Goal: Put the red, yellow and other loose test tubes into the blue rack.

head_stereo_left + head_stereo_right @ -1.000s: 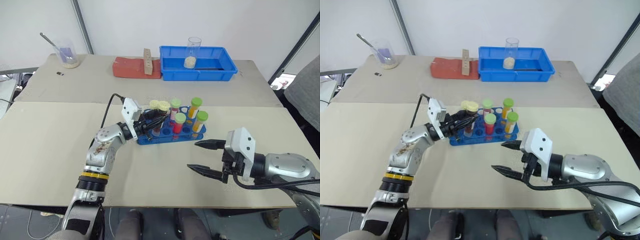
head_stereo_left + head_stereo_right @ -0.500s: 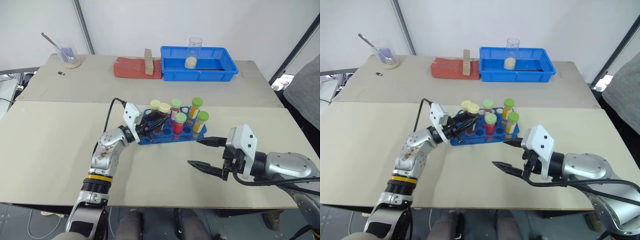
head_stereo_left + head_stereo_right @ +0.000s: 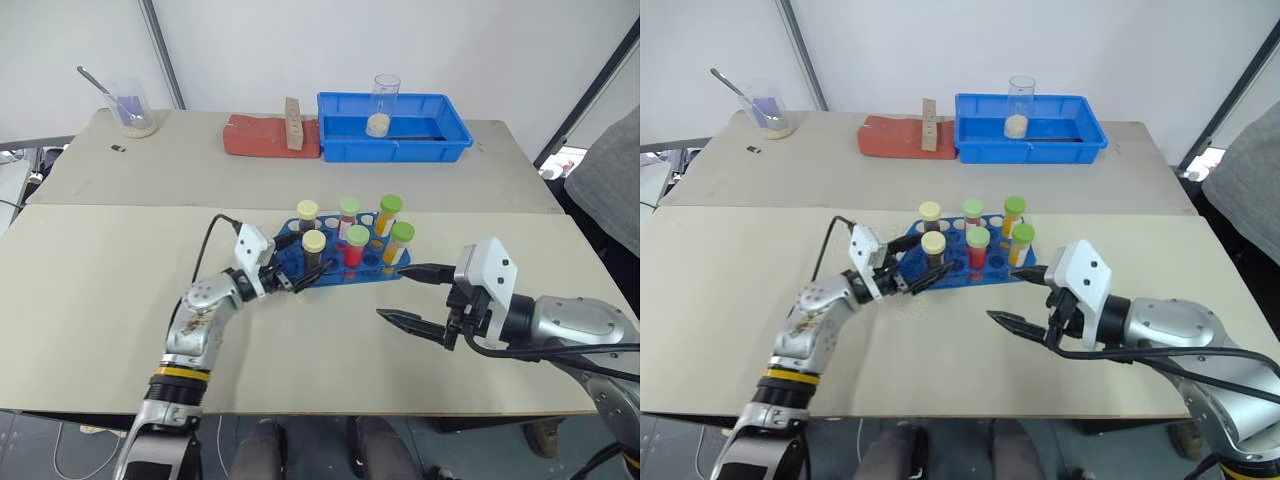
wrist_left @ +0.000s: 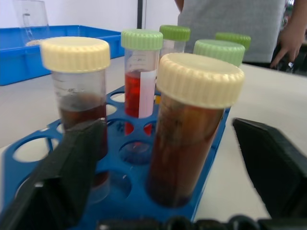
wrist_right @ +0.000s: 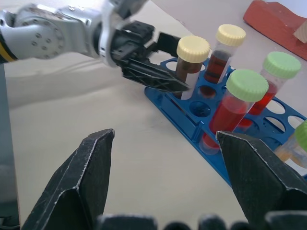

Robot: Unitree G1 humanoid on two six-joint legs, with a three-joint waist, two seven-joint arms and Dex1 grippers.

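Fingers of the right gripper (image 3: 412,296) stand wide apart over bare table (image 3: 90,300) in front of the blue rack (image 3: 340,262), grasping nothing. Fingers of the left gripper (image 3: 296,278) are also spread, released, at the rack's near left corner; in the left wrist view they flank a cream-capped tube of dark brown liquid (image 4: 192,129) that stands upright in a hole and is not pinched.

Judged from this, the step in hand is the release of that tube into the rack. Six capped tubes stand in it: two cream-capped ones, a green-capped red tube (image 3: 356,246) and three more green-capped ones behind and beside it, some with yellow-orange liquid. No loose tube lies on the table that I can see, so the task looks close to done, or done. The next move calls for drawing the left gripper straight back from the rack without nudging the cream-capped tube or shifting the rack; the right gripper need only hold clear.

Beige board covers the near table, with a seam running across behind the rack. Farther back lie a red block (image 3: 268,137) with a small wooden piece on it and, touching it, a blue tray (image 3: 452,142) holding a clear beaker (image 3: 380,104). At the far left corner stands a beaker with a spoon (image 3: 132,106). White wall closes the room; a person in grey stands at the right edge.
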